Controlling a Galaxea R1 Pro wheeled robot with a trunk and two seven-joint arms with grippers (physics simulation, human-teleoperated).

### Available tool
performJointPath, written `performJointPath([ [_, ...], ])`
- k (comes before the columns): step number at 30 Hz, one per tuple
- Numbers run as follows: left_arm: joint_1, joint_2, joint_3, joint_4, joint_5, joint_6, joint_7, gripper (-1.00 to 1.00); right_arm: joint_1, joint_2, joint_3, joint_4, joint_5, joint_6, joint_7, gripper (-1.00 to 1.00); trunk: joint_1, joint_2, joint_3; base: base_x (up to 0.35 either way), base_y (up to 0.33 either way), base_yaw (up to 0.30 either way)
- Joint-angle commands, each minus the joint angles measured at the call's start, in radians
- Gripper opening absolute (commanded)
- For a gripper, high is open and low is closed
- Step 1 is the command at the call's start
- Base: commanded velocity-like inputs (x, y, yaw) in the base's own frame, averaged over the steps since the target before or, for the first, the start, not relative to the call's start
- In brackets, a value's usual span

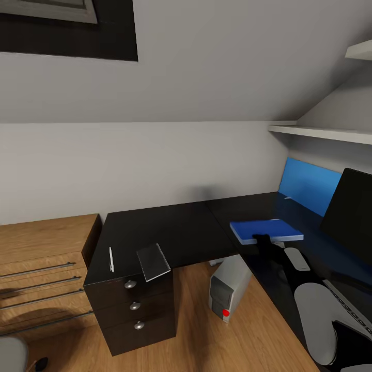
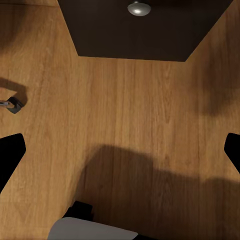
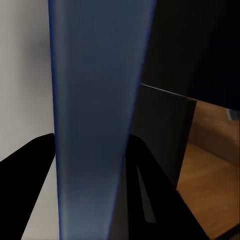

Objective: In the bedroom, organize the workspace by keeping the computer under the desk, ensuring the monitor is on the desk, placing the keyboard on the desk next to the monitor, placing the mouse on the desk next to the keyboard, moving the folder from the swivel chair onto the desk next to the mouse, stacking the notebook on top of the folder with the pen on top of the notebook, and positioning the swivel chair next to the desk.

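The right hand (image 1: 263, 240) is clamped on the near edge of the blue folder (image 1: 266, 230), which sits level at the bench (image 1: 181, 232) top, just beside the monitor (image 1: 349, 206). The computer (image 1: 227, 289) stands under the bench. The notebook (image 1: 153, 261) overhangs the bench edge above the drawers (image 1: 135, 310), the pen (image 1: 111, 258) near it. The left hand's (image 2: 120, 150) fingers stand wide apart over the wood floor (image 2: 125, 110).

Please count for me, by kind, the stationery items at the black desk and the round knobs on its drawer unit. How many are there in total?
Folder: 1
Notebook: 1
Pen: 1
Drawer knobs: 3
Total: 6
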Motion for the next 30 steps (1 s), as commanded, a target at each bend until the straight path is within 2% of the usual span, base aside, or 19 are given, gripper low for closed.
performJointPath([
  [1,0.000,0.001,-0.003,-0.002,0.006,0.003,0.007,1.00,-0.001,0.000,-0.003,-0.002,-0.008,0.004,-0.012,-1.00,0.000,-0.001,-0.001,0.000,0.000,0.000],
  [30,0.000,0.002,0.000,-0.002,0.010,0.004,0.009,1.00,-0.001,0.002,-0.003,-0.002,-0.002,0.004,-0.017,-1.00,0.000,-0.001,-0.001,0.021,0.000,0.000],
])
